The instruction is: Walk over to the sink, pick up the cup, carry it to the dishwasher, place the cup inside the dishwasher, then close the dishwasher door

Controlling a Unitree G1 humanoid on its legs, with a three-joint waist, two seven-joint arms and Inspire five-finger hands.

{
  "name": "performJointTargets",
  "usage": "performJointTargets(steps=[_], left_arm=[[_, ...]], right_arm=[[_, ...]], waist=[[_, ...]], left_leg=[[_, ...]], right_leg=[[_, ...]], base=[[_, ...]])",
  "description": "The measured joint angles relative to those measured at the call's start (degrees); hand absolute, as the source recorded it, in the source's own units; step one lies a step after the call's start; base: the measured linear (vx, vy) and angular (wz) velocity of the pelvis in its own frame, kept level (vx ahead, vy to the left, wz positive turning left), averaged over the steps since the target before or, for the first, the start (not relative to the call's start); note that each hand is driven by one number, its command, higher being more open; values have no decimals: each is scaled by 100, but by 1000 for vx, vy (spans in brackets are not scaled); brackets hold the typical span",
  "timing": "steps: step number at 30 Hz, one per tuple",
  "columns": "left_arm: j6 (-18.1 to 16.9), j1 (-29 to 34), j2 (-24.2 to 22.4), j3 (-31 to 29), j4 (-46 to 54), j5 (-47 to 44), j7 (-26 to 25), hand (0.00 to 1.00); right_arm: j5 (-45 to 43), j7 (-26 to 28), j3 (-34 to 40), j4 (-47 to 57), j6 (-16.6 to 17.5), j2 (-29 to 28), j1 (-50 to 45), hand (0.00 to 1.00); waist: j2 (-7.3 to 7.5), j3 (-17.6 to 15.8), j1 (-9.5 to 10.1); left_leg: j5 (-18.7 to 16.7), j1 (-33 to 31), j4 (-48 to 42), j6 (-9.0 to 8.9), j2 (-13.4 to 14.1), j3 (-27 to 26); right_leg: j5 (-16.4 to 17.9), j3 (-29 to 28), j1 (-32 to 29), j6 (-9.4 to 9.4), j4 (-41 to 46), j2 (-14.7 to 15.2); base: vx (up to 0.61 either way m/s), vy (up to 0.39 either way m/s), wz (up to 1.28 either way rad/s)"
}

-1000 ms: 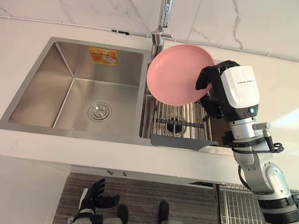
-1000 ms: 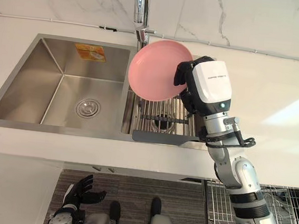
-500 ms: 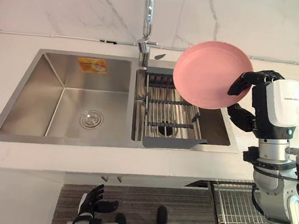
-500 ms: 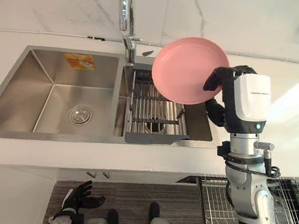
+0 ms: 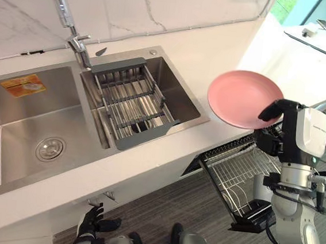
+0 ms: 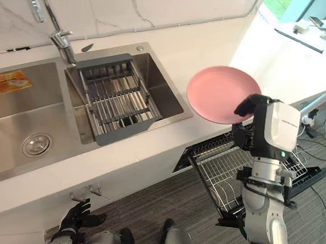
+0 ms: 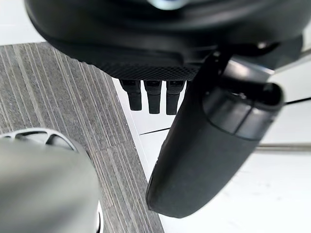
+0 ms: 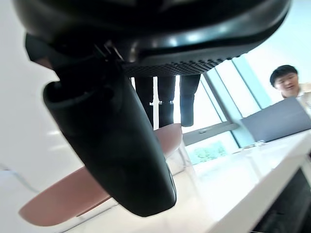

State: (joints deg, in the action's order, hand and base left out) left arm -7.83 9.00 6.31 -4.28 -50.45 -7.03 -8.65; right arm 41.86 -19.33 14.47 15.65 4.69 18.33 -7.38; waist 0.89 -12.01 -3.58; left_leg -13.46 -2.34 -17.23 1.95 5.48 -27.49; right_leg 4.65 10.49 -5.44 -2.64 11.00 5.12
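There is no cup; my right hand (image 5: 272, 110) is shut on the rim of a pink plate (image 5: 241, 97), fingers on top and thumb beneath. It holds the plate roughly level, over the counter right of the sink, not yet above the open dishwasher's pulled-out wire rack (image 5: 238, 171). The right wrist view shows the thumb (image 8: 112, 145) pressed against the plate (image 8: 58, 206). My left hand (image 5: 90, 228) hangs low by the floor, fingers straight and holding nothing.
The double sink (image 5: 13, 116) lies to the left, with a grey drain rack (image 5: 131, 100) over its right basin and a faucet (image 5: 63, 7) behind. The dishwasher door (image 6: 315, 172) is folded down. A person (image 8: 285, 81) sits far off behind a table.
The plate has gone from over the sink's drain rack to the right, over the counter beside the sink. The view has swung with it. My left hand stays low.
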Motion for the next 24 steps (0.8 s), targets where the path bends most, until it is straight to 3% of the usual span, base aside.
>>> performJointTargets(steps=[6, 16, 18, 24], left_arm=[[-44, 67, -106, 2, 30, 7, 68, 90], [-42, 72, -243, 124, -139, 23, 199, 90], [-103, 56, -277, 177, -91, 22, 244, 90], [-162, -229, -296, 247, 105, -108, 237, 90]], right_arm=[[-465, -2, 506, -563, -147, -293, -460, 30], [-1215, -11, 807, -1413, -209, -290, -616, 30], [-1484, -37, 826, -1753, -209, -269, -287, 30], [-2185, -123, 824, -2879, -266, 224, 1007, 30]], waist=[[-86, 80, -36], [-422, 137, -133], [-538, 24, -133], [-756, -755, -46]], left_leg=[[232, 203, 343, -168, 36, 89], [454, 248, 707, -120, -207, 184], [482, 3, 684, -74, -253, 199], [555, -600, 590, 86, -368, 202]], right_leg=[[-508, -284, 347, 88, -840, -303], [-637, -381, 305, 10, -1029, -188], [-707, -420, 56, 5, -979, -141], [-767, -570, -760, -2, -569, -28]], base=[[43, -87, -33], [-19, 2, -3], [-99, 25, -6], [-134, 20, -6]])
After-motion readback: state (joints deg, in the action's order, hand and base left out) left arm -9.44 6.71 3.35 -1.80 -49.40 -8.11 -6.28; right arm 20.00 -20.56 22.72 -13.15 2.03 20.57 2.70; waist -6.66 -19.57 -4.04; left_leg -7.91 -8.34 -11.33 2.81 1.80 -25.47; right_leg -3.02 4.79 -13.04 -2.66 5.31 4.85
